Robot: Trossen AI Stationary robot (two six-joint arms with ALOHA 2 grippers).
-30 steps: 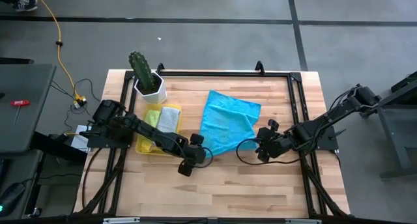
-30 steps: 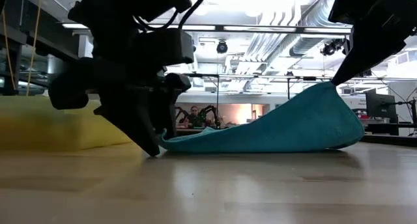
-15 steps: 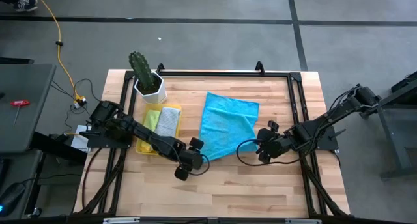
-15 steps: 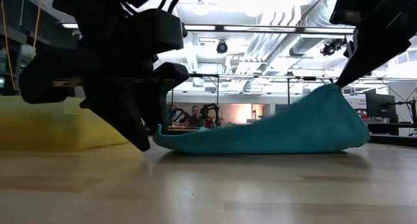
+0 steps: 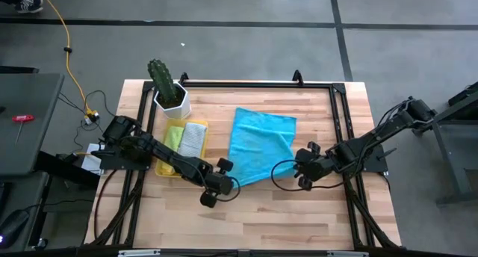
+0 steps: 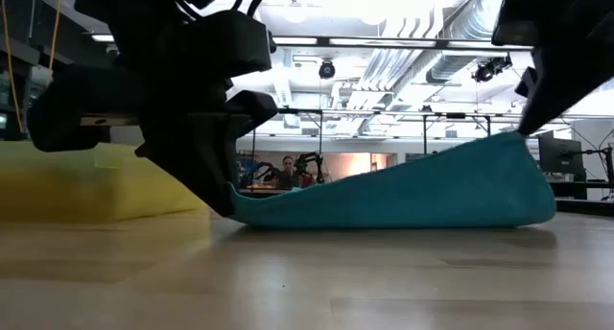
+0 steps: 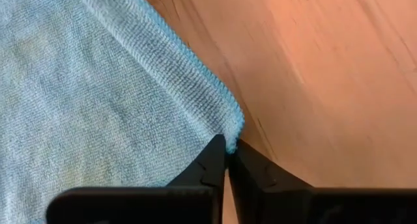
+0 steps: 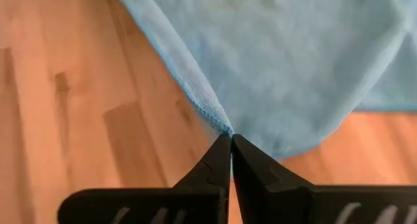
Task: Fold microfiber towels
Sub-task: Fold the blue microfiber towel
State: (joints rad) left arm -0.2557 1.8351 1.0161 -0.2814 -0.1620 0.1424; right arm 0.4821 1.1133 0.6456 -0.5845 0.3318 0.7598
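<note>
A light blue microfiber towel [image 5: 260, 143] lies spread on the wooden table, in the middle. My left gripper [image 5: 233, 182] is shut on its near-left corner, low at the table. My right gripper [image 5: 295, 161] is shut on its near-right corner, which it holds a little above the table [image 6: 523, 136]. The towel's far part rests flat on the wood. A lime green towel [image 5: 175, 136] and a grey towel [image 5: 195, 136] lie folded in the yellow tray [image 5: 166, 167] to the left. My left gripper pinches the blue towel's near-left corner [image 7: 232, 127] between its two fingertips, at the hemmed edge. The fingers slant down from the table's near-left side. That corner lies at the table surface [image 6: 238, 207]. My right gripper pinches the near-right corner [image 8: 220, 123] between its two fingertips, slanting down from the table's right side. The corner is lifted [image 6: 518, 143], and the cloth slopes down from it to the table, slightly taut along its near edge.
A cactus in a white pot [image 5: 170, 93] stands at the far left, behind the tray. A black frame [image 5: 246, 85] runs round the table's edges. Bare wood lies near the table's front edge [image 5: 254, 220].
My left gripper has slid slightly toward the table's near-left and has shut on the towel's near-left corner. My right gripper has moved toward the table's right edge and a little down with its corner. The towel's folded-over right side has spread out flatter.
</note>
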